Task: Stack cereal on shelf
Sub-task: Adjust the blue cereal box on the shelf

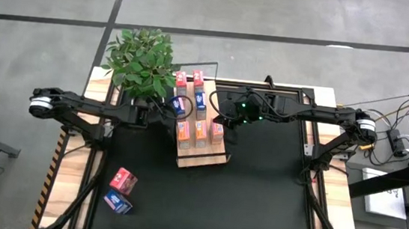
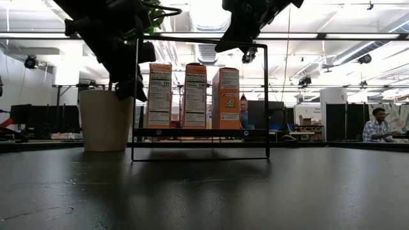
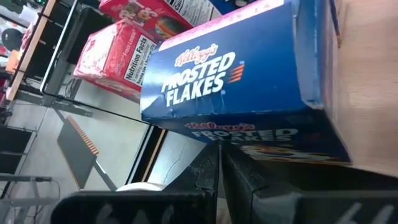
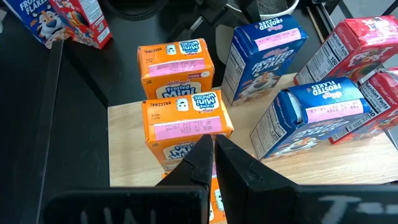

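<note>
The shelf [image 1: 202, 156] is seen from above at the middle of the table [image 1: 256, 202], just beside the potted plant [image 1: 143, 62]. Seven cereal boxes are counted on it from overhead: three orange boxes [image 1: 200, 133] in a row at its front end, two blue boxes [image 1: 201, 99] behind them, and two red boxes [image 1: 190, 78] at the end nearest the plant. Two more boxes lie off the shelf on the black tabletop, well apart from it: one pink-red box [image 1: 123, 178] and, touching it, one blue box [image 1: 117, 201].

The left gripper [image 1: 165, 113] is placed between the plant and the shelf, its jaws pressed together with nothing between them. The right gripper [image 1: 224, 122] is held at the other side of the shelf, over the orange row, its jaws likewise pressed together and empty.

From table height, only the three orange boxes [image 2: 195, 96] are shown, standing upright inside the black wire frame [image 2: 266, 96], with the white pot [image 2: 105, 119] beside it; the blue and red boxes are hidden behind them. A person [image 2: 377, 125] is seen seated far behind the table.

Through the left wrist, a Frosted Flakes box [image 3: 239, 84] is shown close above the closed fingers [image 3: 205, 174]. Through the right wrist, the tops of the orange boxes [image 4: 180, 118] are shown just ahead of the closed fingers [image 4: 202, 158]
</note>
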